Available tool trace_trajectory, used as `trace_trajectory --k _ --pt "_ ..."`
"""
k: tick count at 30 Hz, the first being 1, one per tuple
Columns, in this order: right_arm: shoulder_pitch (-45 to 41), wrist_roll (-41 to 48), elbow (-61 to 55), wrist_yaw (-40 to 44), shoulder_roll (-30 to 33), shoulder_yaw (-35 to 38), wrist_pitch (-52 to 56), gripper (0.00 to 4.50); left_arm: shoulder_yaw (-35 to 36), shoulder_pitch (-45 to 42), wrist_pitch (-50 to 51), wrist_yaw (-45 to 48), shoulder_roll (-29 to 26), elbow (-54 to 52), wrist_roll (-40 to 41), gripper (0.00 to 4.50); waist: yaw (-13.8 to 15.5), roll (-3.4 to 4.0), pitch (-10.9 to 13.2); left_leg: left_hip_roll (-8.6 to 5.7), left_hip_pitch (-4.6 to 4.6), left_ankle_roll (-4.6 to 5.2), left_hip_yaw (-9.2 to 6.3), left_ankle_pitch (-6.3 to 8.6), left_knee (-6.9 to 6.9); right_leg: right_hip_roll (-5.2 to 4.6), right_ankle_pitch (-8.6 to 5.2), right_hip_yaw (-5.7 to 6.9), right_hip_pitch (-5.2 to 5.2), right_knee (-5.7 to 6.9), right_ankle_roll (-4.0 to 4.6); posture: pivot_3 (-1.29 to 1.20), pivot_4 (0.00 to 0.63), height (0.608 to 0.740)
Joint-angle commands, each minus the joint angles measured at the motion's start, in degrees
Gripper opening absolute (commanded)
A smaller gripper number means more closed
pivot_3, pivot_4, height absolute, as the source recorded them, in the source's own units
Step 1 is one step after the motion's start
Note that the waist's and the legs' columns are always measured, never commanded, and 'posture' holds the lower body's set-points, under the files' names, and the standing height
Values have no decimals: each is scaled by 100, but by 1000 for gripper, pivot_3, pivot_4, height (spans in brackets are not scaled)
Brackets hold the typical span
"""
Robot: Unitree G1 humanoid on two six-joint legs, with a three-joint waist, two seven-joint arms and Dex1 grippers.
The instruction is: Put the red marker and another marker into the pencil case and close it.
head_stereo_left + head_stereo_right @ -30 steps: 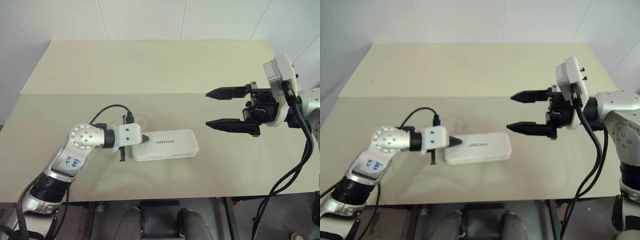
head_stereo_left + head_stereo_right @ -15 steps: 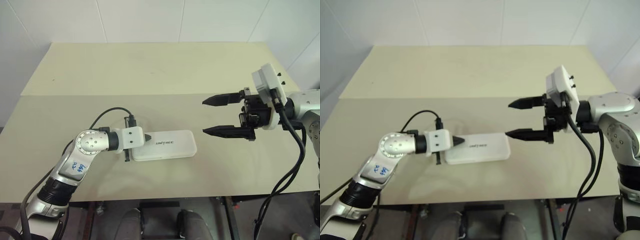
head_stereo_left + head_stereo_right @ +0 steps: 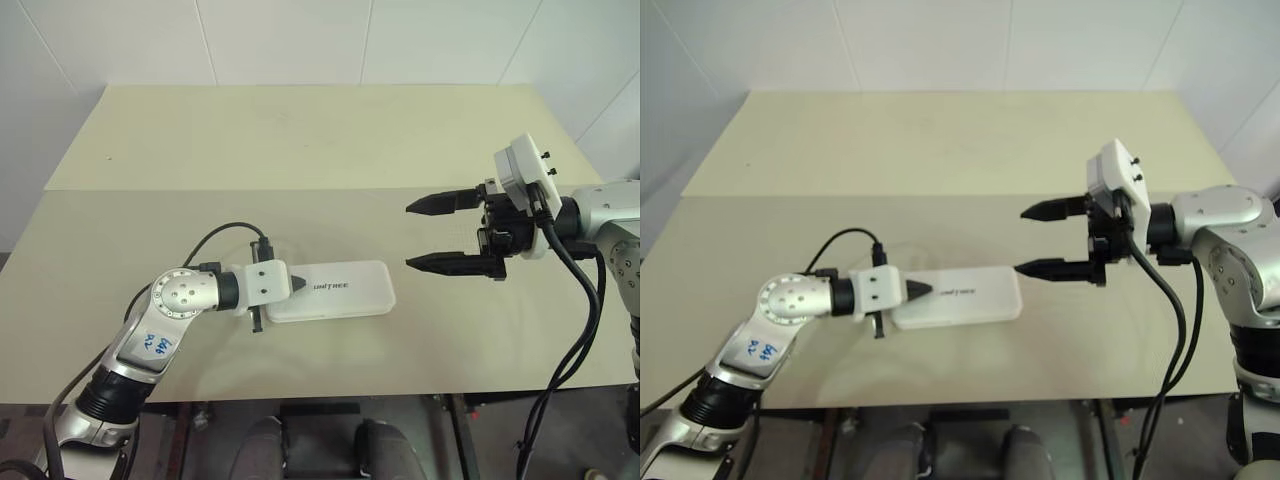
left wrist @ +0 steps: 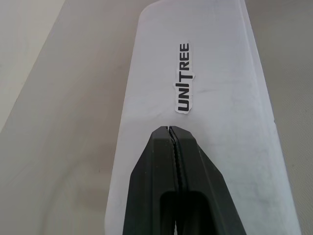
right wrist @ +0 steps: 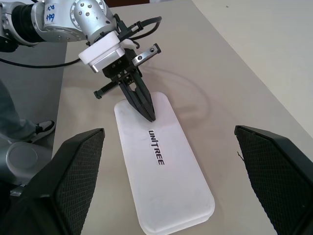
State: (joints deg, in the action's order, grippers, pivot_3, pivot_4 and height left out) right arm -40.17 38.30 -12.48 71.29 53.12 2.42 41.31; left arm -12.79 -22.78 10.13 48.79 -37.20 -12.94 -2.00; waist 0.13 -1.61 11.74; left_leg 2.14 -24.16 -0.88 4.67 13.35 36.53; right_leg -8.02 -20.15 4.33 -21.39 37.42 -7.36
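Observation:
The pencil case [image 3: 340,291] lies flat and closed on the table, a white case with dark lettering on its lid. My left gripper [image 3: 302,284] is shut, its joined tips over the left end of the lid [image 4: 205,73], holding nothing. Whether the tips touch the lid I cannot tell. My right gripper [image 3: 410,236] hangs open above the table to the right of the case, pointing left toward it, with nothing between its fingers [image 5: 73,166]. The right wrist view looks down on the case [image 5: 168,181] and the left gripper [image 5: 149,115]. The red marker and the other marker are hidden.
The beige table [image 3: 300,140] stretches far behind the case, with a seam across its middle. Its front edge [image 3: 330,398] runs close below the case. A white wall stands at the back.
The camera has shifted slightly. My right wrist has turned a little, its gripper still open. The left gripper stays shut over the case's left end.

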Motion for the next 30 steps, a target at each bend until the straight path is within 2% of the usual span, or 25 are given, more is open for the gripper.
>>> trace_trajectory --k 1,2,6,8,11,14,21,25,30 --pt "-138 31 -17 66 -18 54 -99 4500 124 105 289 127 14 -80 276 43 -1 0 0 0 0 0 0 0 0 0 0 0 0 0 0 0 150 740" --pt "-136 33 -11 76 -16 62 -102 4500 235 93 362 128 6 -115 378 43 -5 0 0 0 -1 0 0 0 0 0 0 0 0 0 0 0 150 740" --pt "-89 100 293 250 -64 218 -259 4500 2120 -225 1484 72 -215 -274 1994 43 -40 -9 6 6 -6 0 -2 0 0 3 0 1 -8 1 0 0 150 740" --pt "-96 70 506 259 -105 249 -322 4500 2769 -272 1858 58 -413 -227 2465 43 -54 -14 8 16 -5 -4 -3 0 0 13 0 1 -9 2 1 0 150 740" --pt "-25 -227 1033 182 -71 236 -531 4500 4110 -202 2186 -287 -876 432 2724 43 -57 -13 8 21 -3 -11 2 4 -3 17 1 0 -8 2 3 0 150 740" --pt "46 -313 1315 286 -17 276 -660 4500 4799 202 2241 -241 -1249 786 2783 43 -62 -13 9 21 -4 -11 6 5 -6 18 1 0 -10 0 3 0 150 740" --pt "125 -461 1702 801 45 175 -940 4500 5286 2014 2573 1133 -1660 -366 3621 43 -14 -19 11 51 -5 -14 20 15 -6 16 2 -9 -13 -9 5 0 150 740" --pt "-154 -145 1850 909 -125 383 -771 4500 5486 2308 2624 1287 -1704 -576 3898 43 -45 -16 10 57 -1 -23 24 20 -8 35 9 -9 -14 -40 21 0 150 740" --pt "-232 -255 1933 996 -117 267 -810 4500 5510 2524 2604 1353 -1716 -665 4012 43 -91 -15 10 60 3 -28 41 23 -22 43 10 -14 -22 -45 27 0 150 740"
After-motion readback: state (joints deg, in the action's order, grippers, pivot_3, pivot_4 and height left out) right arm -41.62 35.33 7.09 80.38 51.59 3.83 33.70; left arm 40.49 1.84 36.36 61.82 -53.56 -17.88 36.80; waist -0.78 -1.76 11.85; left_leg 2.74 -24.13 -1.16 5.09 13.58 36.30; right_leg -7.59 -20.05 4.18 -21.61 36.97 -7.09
